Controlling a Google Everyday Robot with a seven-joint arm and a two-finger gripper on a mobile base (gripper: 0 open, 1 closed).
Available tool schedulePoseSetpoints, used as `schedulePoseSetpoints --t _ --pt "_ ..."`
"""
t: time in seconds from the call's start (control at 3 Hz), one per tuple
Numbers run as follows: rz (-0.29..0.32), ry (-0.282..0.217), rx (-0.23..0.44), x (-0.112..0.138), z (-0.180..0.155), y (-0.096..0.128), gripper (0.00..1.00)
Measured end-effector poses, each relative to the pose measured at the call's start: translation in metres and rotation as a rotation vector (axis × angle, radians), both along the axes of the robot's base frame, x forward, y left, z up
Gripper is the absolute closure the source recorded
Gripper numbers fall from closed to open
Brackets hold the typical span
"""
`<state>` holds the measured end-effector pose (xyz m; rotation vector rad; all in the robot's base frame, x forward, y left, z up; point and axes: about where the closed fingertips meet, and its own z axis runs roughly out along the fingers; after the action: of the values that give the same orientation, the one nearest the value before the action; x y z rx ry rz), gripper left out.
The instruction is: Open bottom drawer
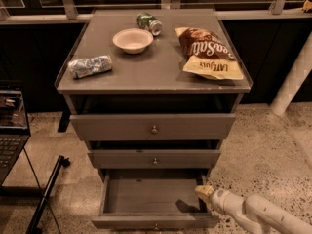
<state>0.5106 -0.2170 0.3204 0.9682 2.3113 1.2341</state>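
Observation:
The bottom drawer [155,222] of the grey-brown cabinet stands pulled far out, its inside bare, its thin front with a small knob at the lower edge of the view. The mid drawer [154,158] and the top drawer [153,127] above it stick out a little. My gripper [203,191] is at the end of the white arm, coming from the lower right. It sits about midway along the open drawer, by its right side wall.
On the cabinet top [156,74] lie a white bowl [132,39], a green can [149,23], a crushed plastic bottle [89,65] and a chip bag [208,52]. A laptop [10,126] on a stand is at the left. A white post [292,77] is at the right.

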Motion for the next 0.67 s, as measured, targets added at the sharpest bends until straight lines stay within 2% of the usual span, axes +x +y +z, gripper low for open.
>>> schedulePoseSetpoints --t 0.33,0.67 --pt "0.000 0.000 0.000 0.0000 0.0000 0.0000 0.13" --pt "0.000 0.000 0.000 0.0000 0.0000 0.0001 0.00"
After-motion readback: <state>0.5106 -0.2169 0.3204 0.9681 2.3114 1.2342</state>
